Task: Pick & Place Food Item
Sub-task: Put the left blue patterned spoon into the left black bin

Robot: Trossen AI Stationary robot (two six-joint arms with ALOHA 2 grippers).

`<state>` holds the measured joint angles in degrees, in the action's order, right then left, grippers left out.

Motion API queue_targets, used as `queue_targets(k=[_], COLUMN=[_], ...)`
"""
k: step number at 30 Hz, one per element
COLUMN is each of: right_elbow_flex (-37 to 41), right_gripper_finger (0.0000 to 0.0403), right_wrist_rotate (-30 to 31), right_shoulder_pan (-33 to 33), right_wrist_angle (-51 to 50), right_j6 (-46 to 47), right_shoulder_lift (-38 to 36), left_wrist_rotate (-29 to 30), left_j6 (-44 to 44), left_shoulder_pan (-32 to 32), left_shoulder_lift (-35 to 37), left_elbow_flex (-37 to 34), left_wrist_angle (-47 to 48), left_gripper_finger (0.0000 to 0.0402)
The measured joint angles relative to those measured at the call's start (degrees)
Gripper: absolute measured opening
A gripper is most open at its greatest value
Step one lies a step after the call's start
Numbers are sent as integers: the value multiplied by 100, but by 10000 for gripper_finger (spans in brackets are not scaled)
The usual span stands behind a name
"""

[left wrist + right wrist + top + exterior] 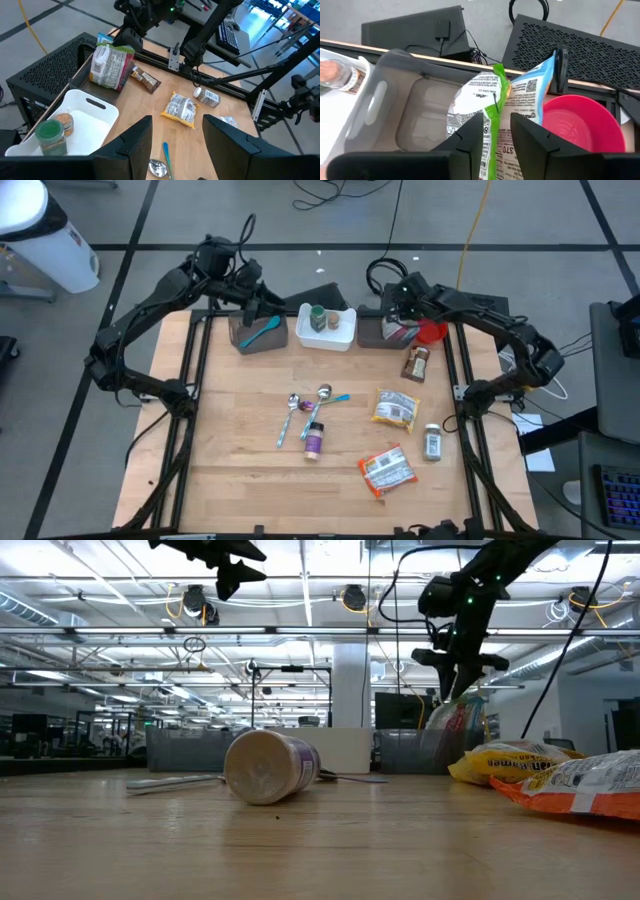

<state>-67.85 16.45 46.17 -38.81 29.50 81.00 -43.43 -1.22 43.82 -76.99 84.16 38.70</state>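
Releasing now, your right gripper (496, 131) stands slightly open around the bag (485, 102); it may tip outside the bin (395, 85).

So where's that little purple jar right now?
In the high view, the purple jar lies on its side near the table's middle, just below the spoons, left of the snack packets.

Overhead, table-level, two wrist cameras
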Motion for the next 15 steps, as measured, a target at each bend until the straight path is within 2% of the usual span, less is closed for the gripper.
queue_targets(k=[5,11,15], right_elbow_flex=[0,0,0], right_gripper_finger=[94,93,95], right_wrist_rotate=[-201,-1149,-1655], right_shoulder_pan=[0,-65,-442], right_wrist_angle=[61,608,1093], right_j6=[17,719,880], right_shoulder_lift=[-405,-925,-1017], left_wrist_rotate=[-4,-6,-3], left_j6=[137,495,479], left_shoulder_pan=[200,606,732], left_shoulder_lift=[17,373,550], left_elbow_flex=[0,0,0], left_wrist_angle=[-219,-290,-144], left_gripper_finger=[184,184,184])
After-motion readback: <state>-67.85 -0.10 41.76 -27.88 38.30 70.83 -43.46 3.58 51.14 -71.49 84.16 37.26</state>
